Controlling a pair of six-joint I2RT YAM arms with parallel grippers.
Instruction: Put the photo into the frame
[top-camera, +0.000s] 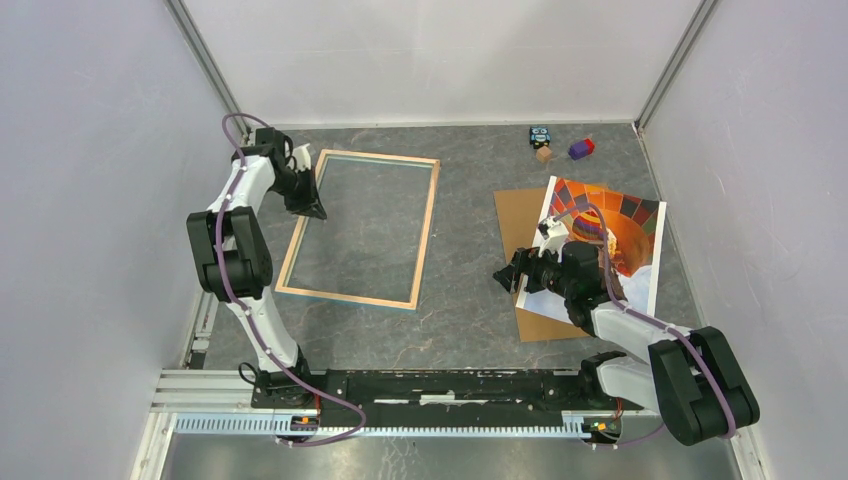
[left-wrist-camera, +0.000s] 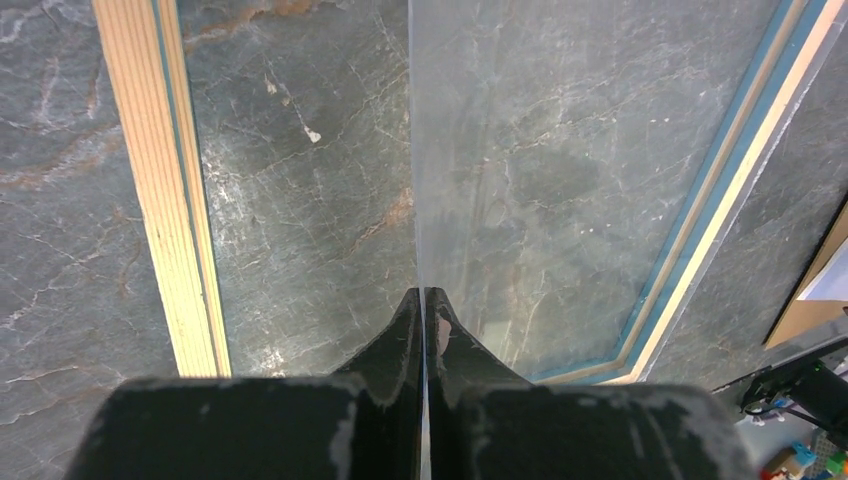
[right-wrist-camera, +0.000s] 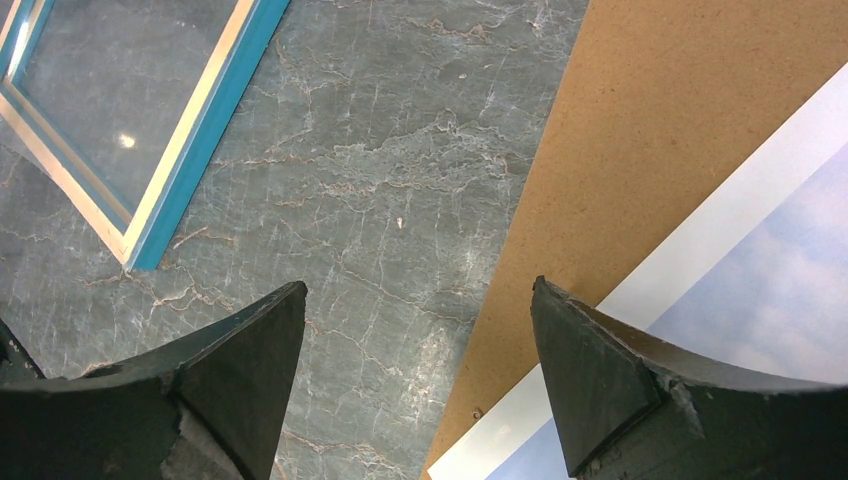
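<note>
Plainly, left pincer (left-wrist-camera: 424, 295) pinches a clear pane (left-wrist-camera: 560, 150) over the frame (left-wrist-camera: 170, 200) — right pincer (right-wrist-camera: 418, 288) spread.

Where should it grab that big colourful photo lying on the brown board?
Probably its white left border, from the left, near the open right tool: the thin orange-patterned photo print lies flat on the brown hardboard sheet, so only an edge gives purchase.

**One high view, two close ones**

The top camera looks steeply down from high at the near edge and takes in the whole table (top-camera: 460, 320). The left wrist camera hangs close over the frame (left-wrist-camera: 170, 200), facing down. The right wrist camera, equally close, faces the tabletop between frame and photo (right-wrist-camera: 780, 290). All three views share the frame.
</note>
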